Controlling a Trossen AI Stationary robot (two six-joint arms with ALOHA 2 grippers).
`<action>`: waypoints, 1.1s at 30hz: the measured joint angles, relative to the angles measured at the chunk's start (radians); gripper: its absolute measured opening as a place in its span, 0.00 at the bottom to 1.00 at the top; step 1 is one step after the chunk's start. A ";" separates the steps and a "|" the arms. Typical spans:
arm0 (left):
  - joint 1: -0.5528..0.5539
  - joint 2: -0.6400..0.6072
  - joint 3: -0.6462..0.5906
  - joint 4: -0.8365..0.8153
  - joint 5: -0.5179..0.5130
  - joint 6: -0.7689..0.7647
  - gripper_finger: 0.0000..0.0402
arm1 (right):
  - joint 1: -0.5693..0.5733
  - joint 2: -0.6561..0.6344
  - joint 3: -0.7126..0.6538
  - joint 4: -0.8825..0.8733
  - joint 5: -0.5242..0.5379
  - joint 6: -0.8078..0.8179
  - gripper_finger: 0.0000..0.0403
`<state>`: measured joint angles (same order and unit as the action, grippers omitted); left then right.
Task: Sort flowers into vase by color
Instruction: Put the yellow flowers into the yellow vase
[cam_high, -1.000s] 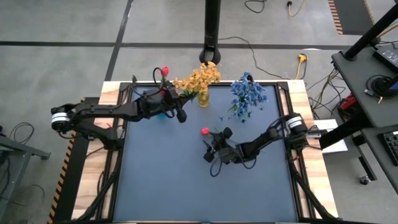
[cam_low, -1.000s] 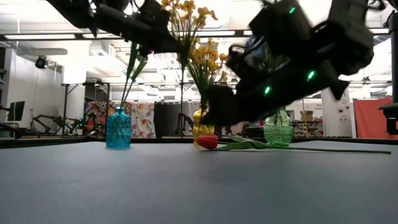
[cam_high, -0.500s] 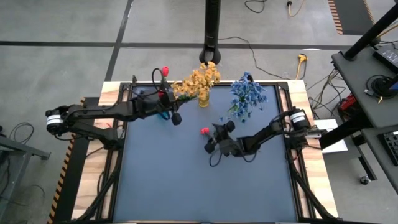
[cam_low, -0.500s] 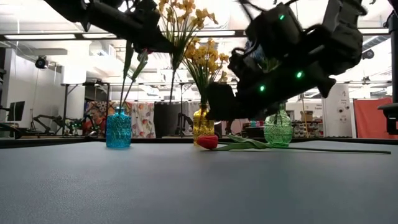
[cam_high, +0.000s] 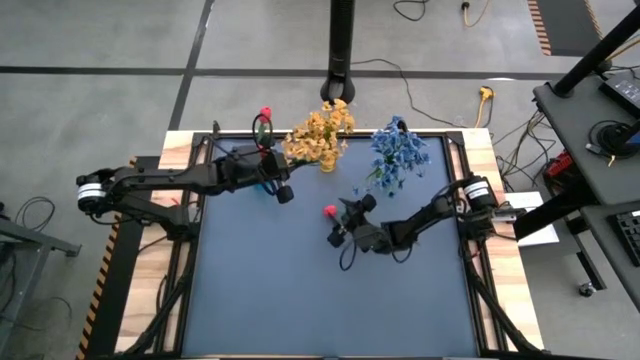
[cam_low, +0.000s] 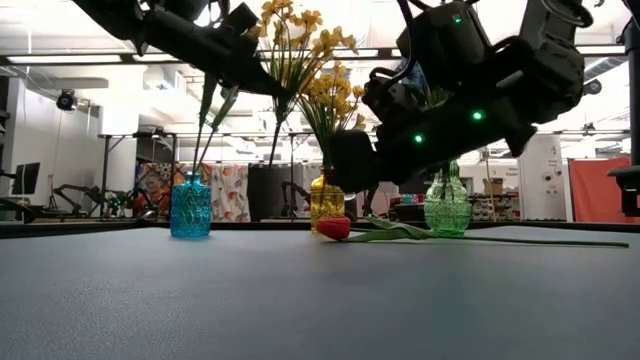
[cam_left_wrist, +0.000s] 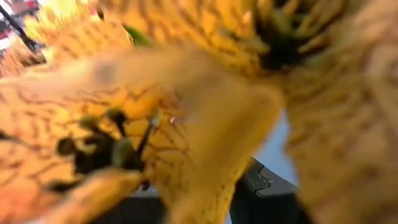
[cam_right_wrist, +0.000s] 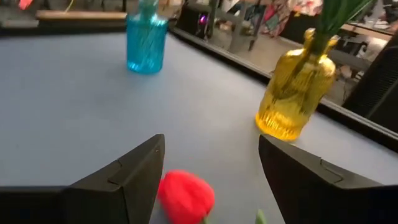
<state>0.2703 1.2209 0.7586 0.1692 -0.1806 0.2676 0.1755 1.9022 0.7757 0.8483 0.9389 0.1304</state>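
While one red tulip (cam_low: 334, 228) lies flat on the dark table (cam_high: 300, 300), its long stem stretching away beside it, the right gripper (cam_right_wrist: 208, 180) hangs just above it with jaws spread wide, the bud showing between its fingers (cam_right_wrist: 134, 171). Three vases stand along the far edge: a blue vase (cam_low: 190, 206) holding stems topped by two red buds (cam_high: 265, 113), a yellow vase (cam_right_wrist: 292, 93) with a yellow bunch (cam_high: 318, 135), and a green vase (cam_low: 447, 207) under the blue blossoms (cam_high: 398, 152). Over the blue vase, the left gripper (cam_high: 275, 180) is pinched closed on a yellow sprig (cam_left_wrist: 155, 112) whose blossoms crowd its wrist camera.
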 joint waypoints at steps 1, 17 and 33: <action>0.000 0.000 0.000 0.011 0.000 0.008 0.00 | -0.010 0.000 0.000 0.025 0.003 -0.011 0.63; 0.013 -0.009 0.000 0.067 -0.031 0.107 0.00 | -0.152 0.280 0.168 0.517 -0.007 -0.288 0.65; 0.076 -0.013 0.000 0.061 -0.045 0.142 0.00 | -0.171 0.408 0.427 0.541 0.192 -0.489 0.73</action>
<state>0.3459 1.2083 0.7586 0.2304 -0.2261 0.4095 0.0049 2.3104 1.2029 1.3888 1.1314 -0.3587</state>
